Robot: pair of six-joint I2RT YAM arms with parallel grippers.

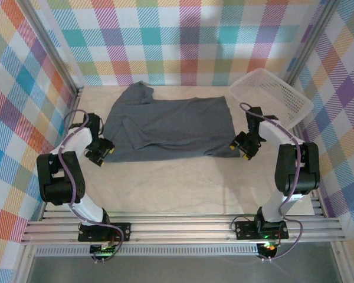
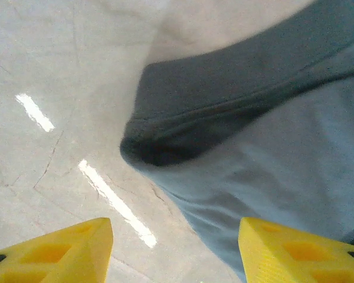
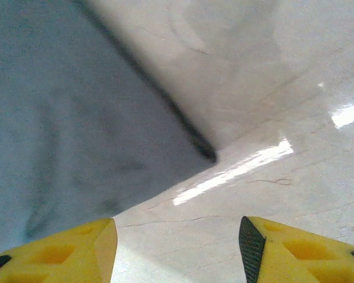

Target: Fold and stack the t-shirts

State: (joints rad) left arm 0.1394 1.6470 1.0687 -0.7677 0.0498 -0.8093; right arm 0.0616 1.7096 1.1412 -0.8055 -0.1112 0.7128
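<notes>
at the left of the top view, the left gripper [image 1: 100, 150] is hanging low over the pale beige tabletop [image 1: 177, 188], just beside the near left corner of the plain dark slate-grey short-sleeved t-shirt of soft cloth [image 1: 168, 127]. in the left wrist view this gripper [image 2: 177, 250] is showing its yellow wedge-shaped fingertips [image 2: 65, 247] spread wide apart with nothing gripped. the rounded, folded-over corner of the t-shirt [image 2: 265, 147] is lying on the table just ahead of them.

the t-shirt is lying spread out across the middle of the table, mostly flat. one part is reaching up toward the far left, and a few soft creases are running near its left side.

just off the garment's near right corner, the right gripper [image 1: 245, 147] is hovering close to the table. in the right wrist view it [image 3: 177, 250] is also standing released, its yellow fingertips [image 3: 65, 250] set wide apart over bare table. the shirt's pointed corner [image 3: 65, 118] is lying ahead of them, untouched.

at the far right, a white plastic mesh basket [image 1: 271, 97] is sitting tilted against the checked wall, apart from the shirt.
</notes>
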